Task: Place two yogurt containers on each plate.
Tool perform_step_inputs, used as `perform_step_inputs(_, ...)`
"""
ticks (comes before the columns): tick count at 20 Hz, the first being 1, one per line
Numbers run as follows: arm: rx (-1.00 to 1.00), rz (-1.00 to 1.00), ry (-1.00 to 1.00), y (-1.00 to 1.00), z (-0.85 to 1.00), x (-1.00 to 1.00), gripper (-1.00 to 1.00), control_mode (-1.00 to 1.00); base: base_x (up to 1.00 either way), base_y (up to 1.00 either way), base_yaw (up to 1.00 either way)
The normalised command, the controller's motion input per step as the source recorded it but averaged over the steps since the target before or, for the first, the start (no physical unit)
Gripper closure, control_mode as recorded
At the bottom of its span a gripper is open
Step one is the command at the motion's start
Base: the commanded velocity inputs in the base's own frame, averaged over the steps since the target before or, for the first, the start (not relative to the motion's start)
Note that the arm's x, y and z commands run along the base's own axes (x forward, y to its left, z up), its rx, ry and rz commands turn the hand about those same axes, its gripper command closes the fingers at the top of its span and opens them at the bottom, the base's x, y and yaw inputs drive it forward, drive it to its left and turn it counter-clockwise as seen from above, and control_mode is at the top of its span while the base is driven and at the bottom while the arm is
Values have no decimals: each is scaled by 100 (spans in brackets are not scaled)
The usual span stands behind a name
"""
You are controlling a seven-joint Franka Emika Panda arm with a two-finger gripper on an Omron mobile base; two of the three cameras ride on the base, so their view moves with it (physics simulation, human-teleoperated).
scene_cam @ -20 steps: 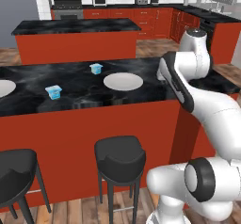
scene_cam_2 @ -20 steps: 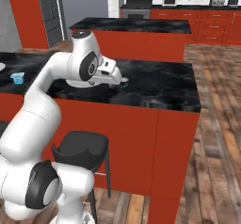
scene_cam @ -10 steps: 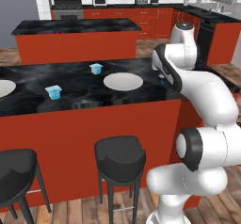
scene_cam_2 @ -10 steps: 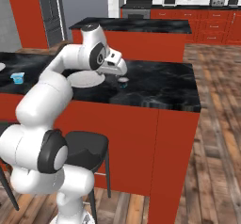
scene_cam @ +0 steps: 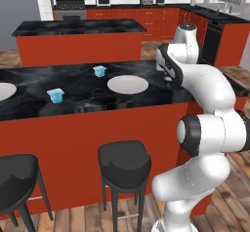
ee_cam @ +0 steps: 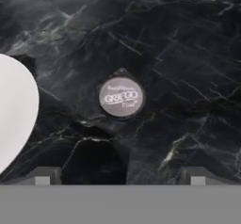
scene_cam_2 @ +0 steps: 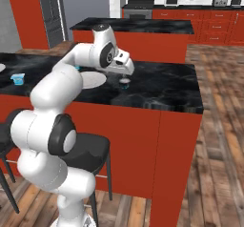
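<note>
The round yogurt tub (ee_cam: 121, 98) under the hand has a grey lid printed with "GRIEGO" in pale letters; a smaller line above and a short word below it are too fine to read. In the hand view this tub stands on the black marble table (ee_cam: 179, 49), above and between the two dark finger tips, which sit far apart at the bottom edge with nothing between them: the gripper (ee_cam: 120, 176) has its jaws spread wide and empty, hanging over the tub without touching it. A curved white edge of a plate (ee_cam: 14, 110) shows to the left of the tub, near it but apart. From the right base view the gripper (scene_cam_2: 125, 73) hangs just above the same tub (scene_cam_2: 125, 80), which stands on the table just beside the right rim of the plate (scene_cam_2: 93, 79). In the left base view that plate (scene_cam: 127, 84) lies bare on the table (scene_cam: 73, 97); a light blue tub (scene_cam: 99, 70) stands near its far left, a second light blue tub (scene_cam: 56, 95) stands well apart to the left, and another plate (scene_cam: 4, 90) is cut by the left edge.
</note>
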Motion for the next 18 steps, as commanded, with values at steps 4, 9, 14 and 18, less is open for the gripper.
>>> perform_step_inputs(4,0,0,0,0,-39,31,-100,-100,0,0,0)
perform_step_inputs(9,0,0,-1,-7,-25,31,-100,-100,0,0,0)
perform_step_inputs(14,0,0,0,-10,-3,33,-100,-100,0,0,0)
perform_step_inputs(18,0,0,2,-3,-8,35,-100,-100,0,0,0)
